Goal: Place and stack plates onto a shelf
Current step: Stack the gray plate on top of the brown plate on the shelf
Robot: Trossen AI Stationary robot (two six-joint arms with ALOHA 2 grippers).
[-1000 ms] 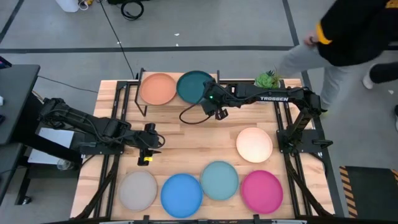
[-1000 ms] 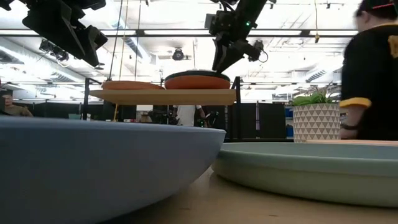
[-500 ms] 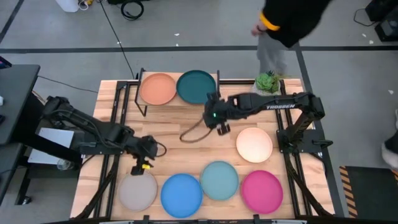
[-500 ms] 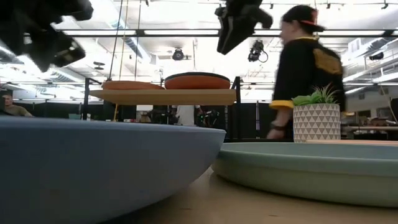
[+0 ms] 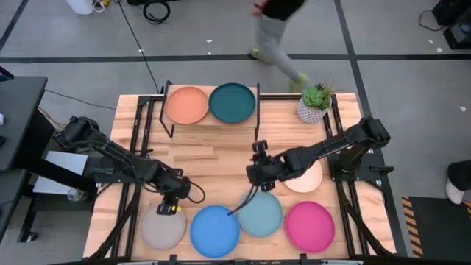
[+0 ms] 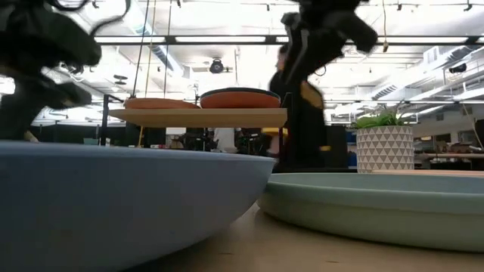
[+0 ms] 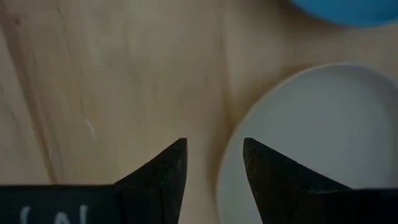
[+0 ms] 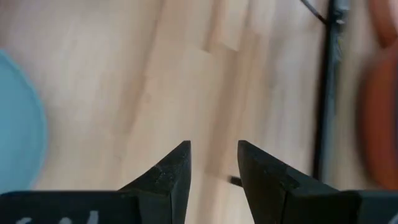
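Note:
On the shelf at the table's far side sit an orange plate and a dark teal plate. The low view shows an orange plate under the dark teal one. Grey, blue, light teal and magenta plates lie flat along the near edge. The cream plate lies partly under my right arm. My left gripper is open over the grey plate's far rim. My right gripper is open over bare wood beside the light teal plate.
A potted plant stands at the far right corner, beside the shelf. The shelf's black leg shows ahead of my right gripper. A cable trails from the right arm over the light teal plate. A person walks past beyond the far edge.
My right gripper has left the shelf and swung toward the near edge, down beside the light teal plate. My left gripper has moved toward the near edge and down over the grey plate's rim. The person has crossed from right to left behind the table.

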